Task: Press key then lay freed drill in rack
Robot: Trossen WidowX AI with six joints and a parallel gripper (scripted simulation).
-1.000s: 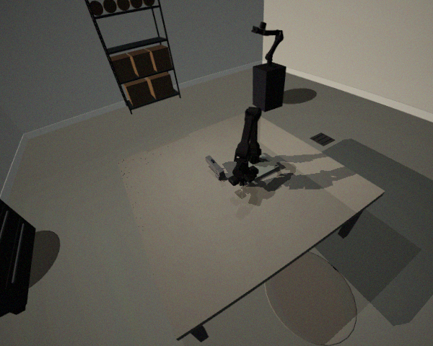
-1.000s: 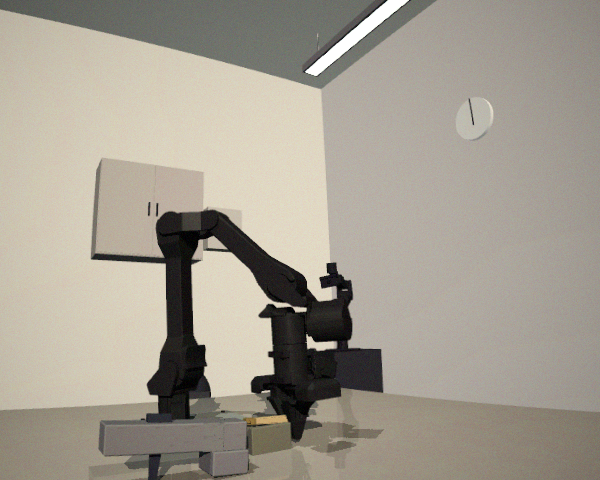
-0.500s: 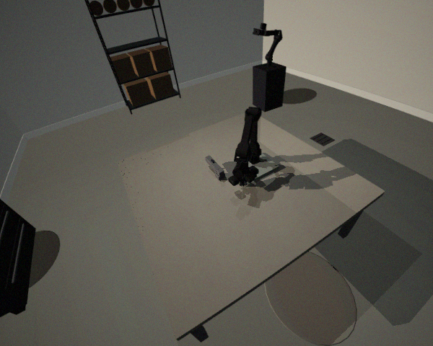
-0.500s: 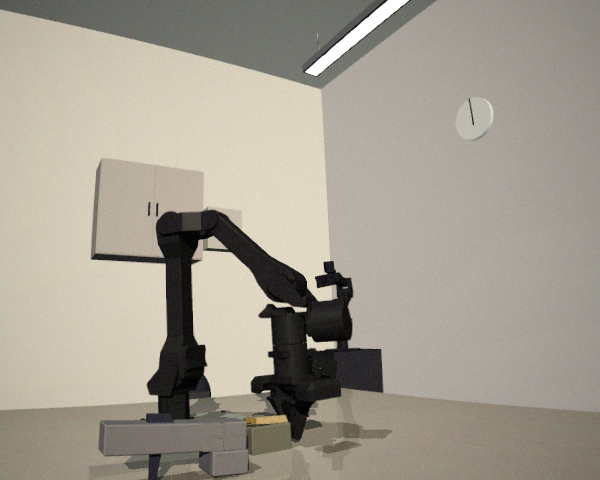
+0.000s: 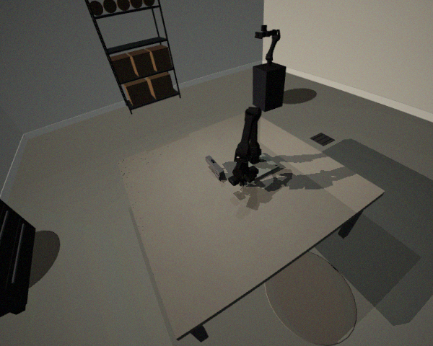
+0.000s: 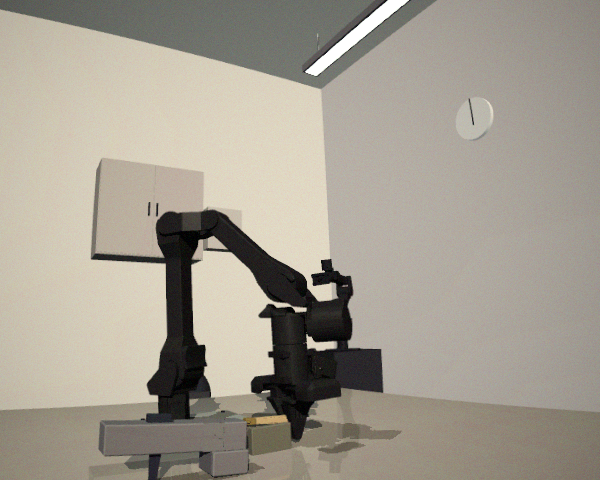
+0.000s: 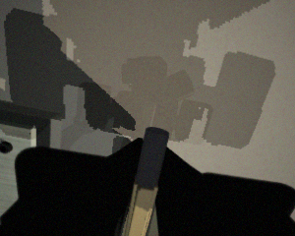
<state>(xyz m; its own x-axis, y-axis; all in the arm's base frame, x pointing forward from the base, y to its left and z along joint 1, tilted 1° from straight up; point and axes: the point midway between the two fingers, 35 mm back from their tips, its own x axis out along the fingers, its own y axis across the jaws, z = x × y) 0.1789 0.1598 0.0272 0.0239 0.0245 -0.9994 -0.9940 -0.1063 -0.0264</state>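
The grey housing lies on the table. The dark blue key shows as a low head on its top, and its dark tip sticks out below. The drill has a yellow body and a dark blue end. It lies level over an olive block beside the housing's right end in the exterior view; its far end is hidden. My gripper is shut on the drill's dark end, pointing down. A pale slab with a dark edge, seemingly the rack, lies behind the gripper; its pale top shows at the wrist view's left.
The olive block stands between the housing and my fingers in the exterior view. The arm's base stands behind the housing there. Dark arm shadows fall across the table. A second arm stands on a pedestal beyond the table.
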